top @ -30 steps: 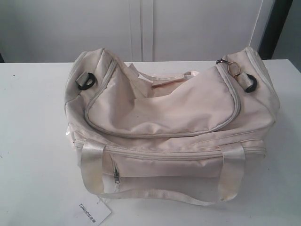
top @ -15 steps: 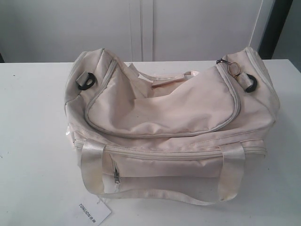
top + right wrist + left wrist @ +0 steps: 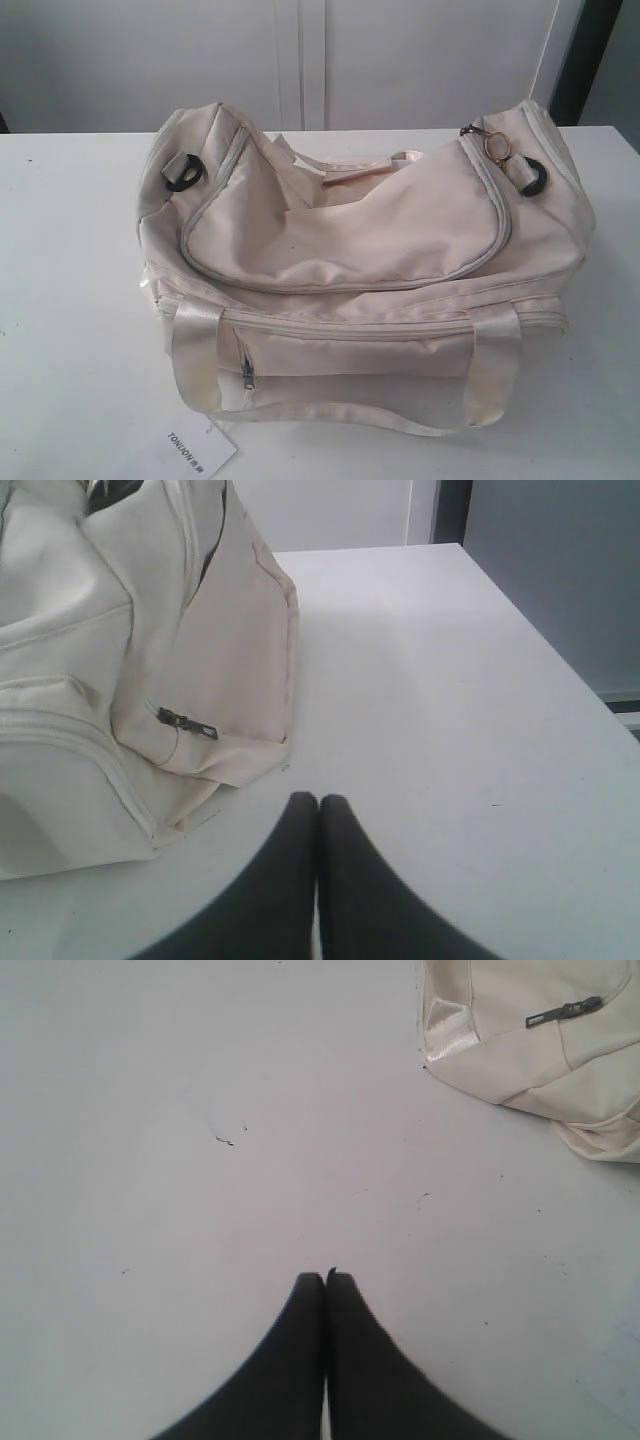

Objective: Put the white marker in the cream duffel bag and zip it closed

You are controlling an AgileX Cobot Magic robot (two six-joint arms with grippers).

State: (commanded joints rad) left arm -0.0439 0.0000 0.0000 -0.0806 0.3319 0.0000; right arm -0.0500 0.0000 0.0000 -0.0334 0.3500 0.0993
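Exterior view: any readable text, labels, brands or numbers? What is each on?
"TONLION": printed sideways on the white paper tag in front of the cream duffel bag.
Small characters after it on the same tag: too small to read.
No other text shows in any view, none on the bag itself.

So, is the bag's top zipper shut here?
Shut, apparently: the cream duffel bag shows no dark lining, its curved zipper seam lies joined, gold ring pull at one end.

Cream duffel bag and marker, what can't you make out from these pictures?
- White marker: in no view; the cream duffel bag hides its own inside, exterior view.
- Paper tag: cut off by the exterior view's bottom edge.
- Both wrist views: the bag is cut off by frame edges.
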